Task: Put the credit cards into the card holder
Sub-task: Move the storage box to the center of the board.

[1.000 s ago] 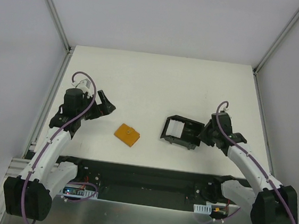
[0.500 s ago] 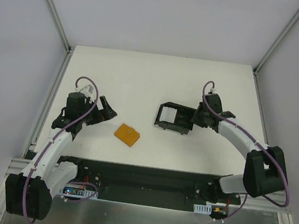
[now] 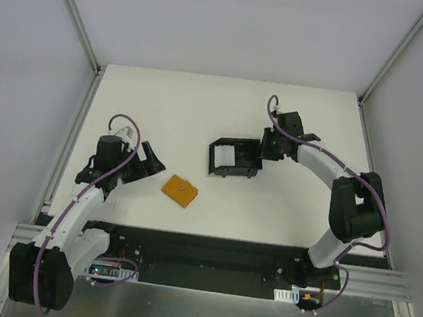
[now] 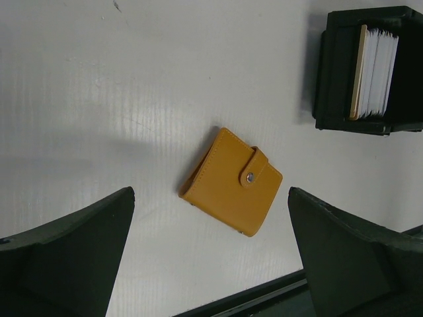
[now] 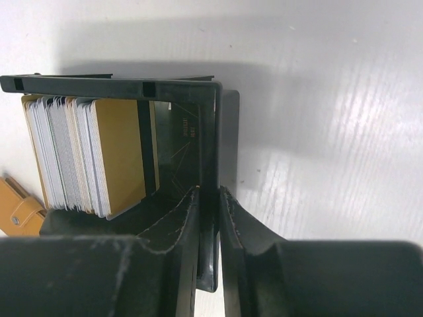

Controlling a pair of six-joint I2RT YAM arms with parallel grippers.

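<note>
The black, open-topped, square plastic card holder point(image 3: 214, 163) sits on the white matte table point(image 3: 201, 112), right of centre, with a pack of thin stiff credit cards point(image 5: 119, 155) already standing on edge inside: white and grey ones, and a tan-gold one facing the empty half. My right gripper point(image 5: 208, 198) is clamped on one of its thin hard side walls, one finger inside the box and one outside, so I judge this step to be steadying or placing the holder. Near it, towards my left arm and apart from it, lies the tan-orange stitched leather folding wallet point(image 4: 231, 190), closed by a strap with a small metal snap. I see no loose card on the table, so any cards left are probably in there. My left gripper point(image 3: 149, 159) hangs beside the wallet with its jaws wide apart, holding nothing. Next I would need it to come down on the soft wallet and undo that snap while the right keeps the rigid box from sliding
</note>
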